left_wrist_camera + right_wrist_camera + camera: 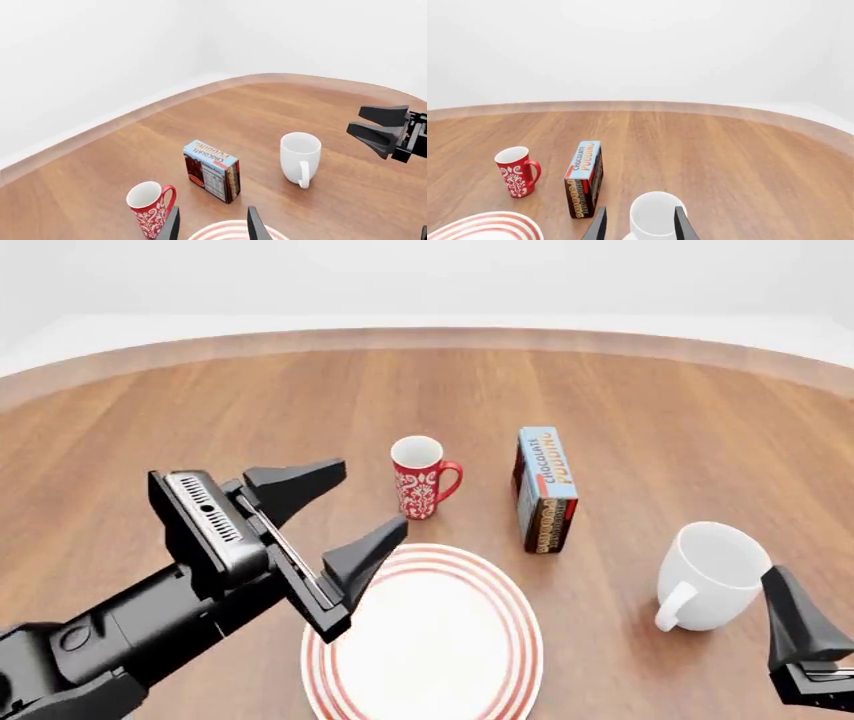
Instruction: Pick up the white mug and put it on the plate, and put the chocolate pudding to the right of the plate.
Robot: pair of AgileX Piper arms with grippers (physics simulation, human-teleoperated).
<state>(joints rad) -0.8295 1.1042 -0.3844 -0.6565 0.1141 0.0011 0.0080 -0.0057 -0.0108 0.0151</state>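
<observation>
Round wooden table [694,410], white walls behind. White mug [711,565], red mug [422,476] and plate [434,635] all empty. Left gripper [334,502] spread wide, hovering over the plate's near-left rim. Right gripper [639,227] spread, the white mug just ahead between its fingertips. Chocolate pudding [546,490] stands upright beyond the plate, left of the right gripper.

A red mug [423,478] with white ornament stands upright on the round wooden table [641,410], its loop handle turned to the right in the front view, and beyond the table's curved pale edge, on the far side from the red mug, rises a plain white wall [427,275].
</observation>
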